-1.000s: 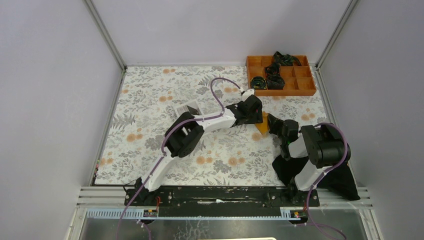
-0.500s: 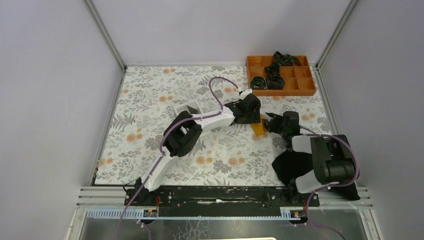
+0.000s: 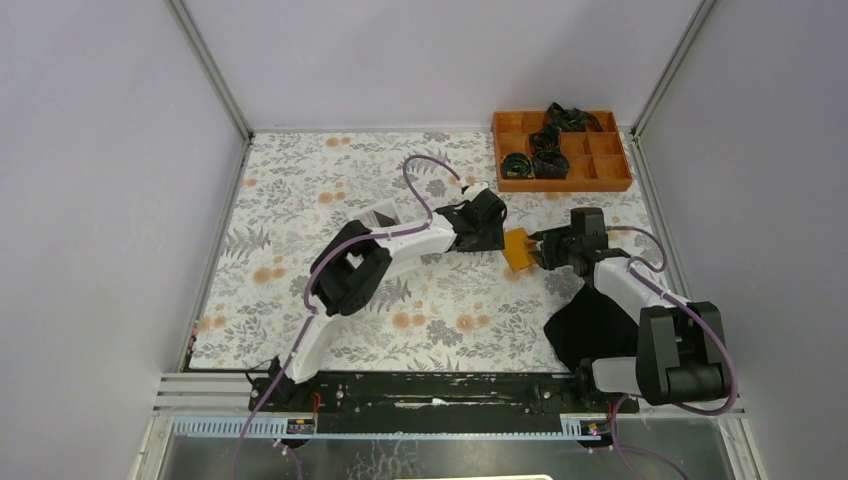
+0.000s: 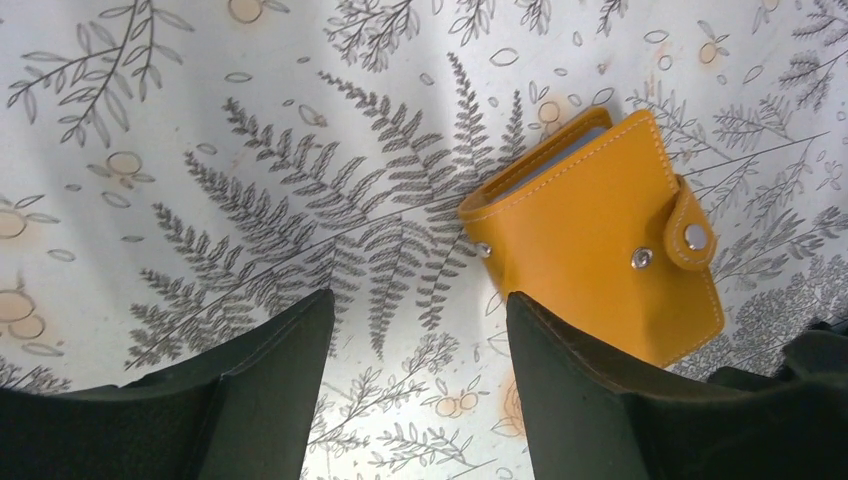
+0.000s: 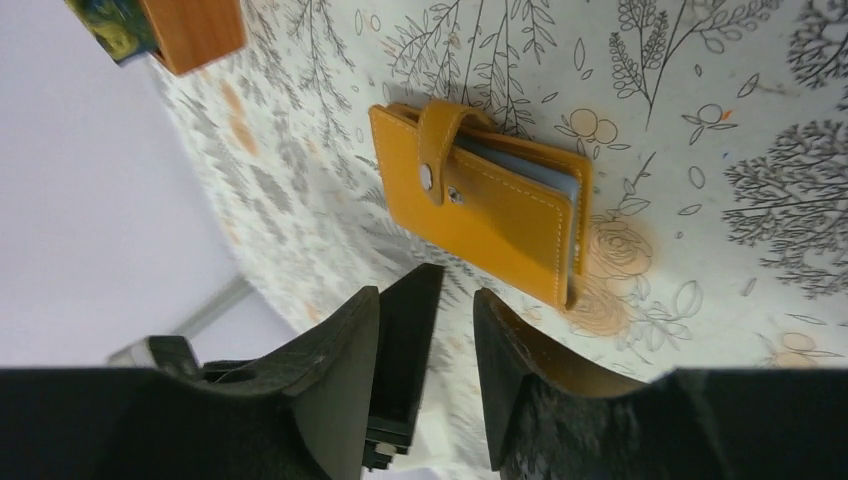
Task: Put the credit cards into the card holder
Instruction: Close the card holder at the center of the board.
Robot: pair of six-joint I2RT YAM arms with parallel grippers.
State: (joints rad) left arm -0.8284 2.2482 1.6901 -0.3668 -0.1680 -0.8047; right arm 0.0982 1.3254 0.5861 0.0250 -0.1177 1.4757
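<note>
My left pincer and right pincer gape empty, card holder just ahead; a nudge could spill its credit cards.

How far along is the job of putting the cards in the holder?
Mostly done, it seems: the card holder lies folded on the table with pale cards tucked inside. Nothing is in hand: the left gripper and right gripper both stand open beside it. No loose cards show, so little appears left.
</note>
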